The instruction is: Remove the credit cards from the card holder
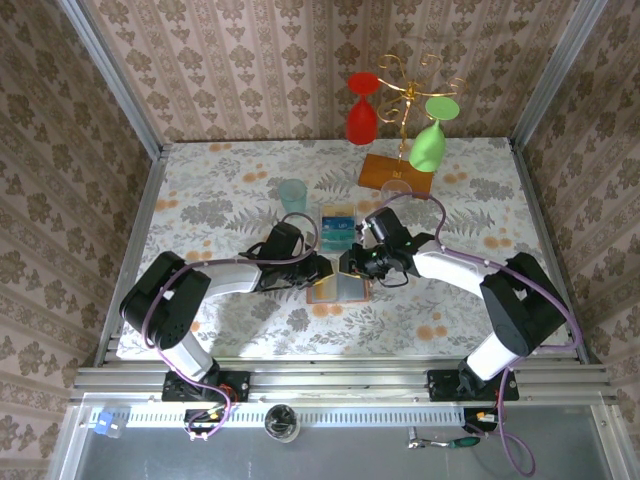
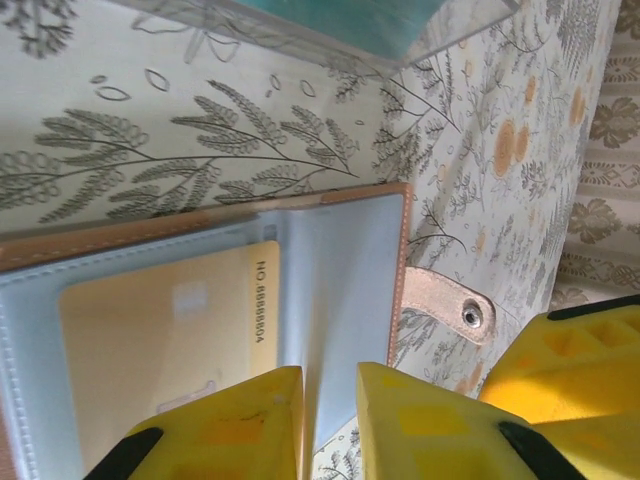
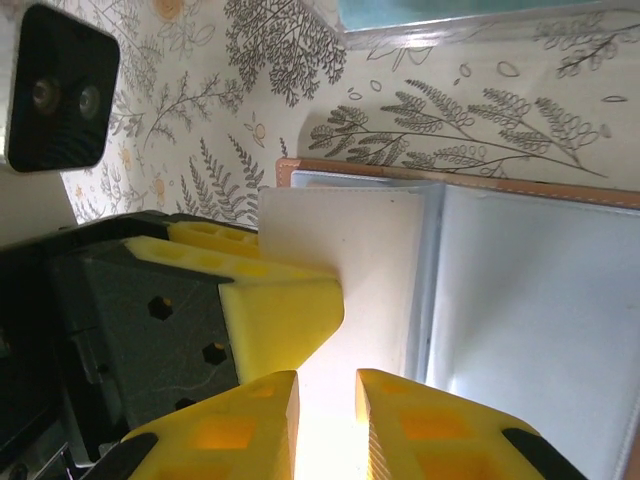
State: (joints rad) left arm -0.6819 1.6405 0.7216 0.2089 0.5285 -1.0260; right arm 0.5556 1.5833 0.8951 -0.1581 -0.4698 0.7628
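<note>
Open card holder (image 2: 340, 260): left end effector (image 2: 330, 375) pinches an inner leaf; right end effector (image 3: 327, 380) grips a pale credit card (image 3: 340, 250). Extraction step, seemingly; next, draw it clear of the pocket.

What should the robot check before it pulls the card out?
1. Holder lies open: ok.
2. Left gripper pinches a holder leaf to steady it: ok.
3. Right gripper pinches the white card: ok.
4. White card free of its pocket: cannot tell.
5. Yellow card out of its pocket: not ok.
</note>
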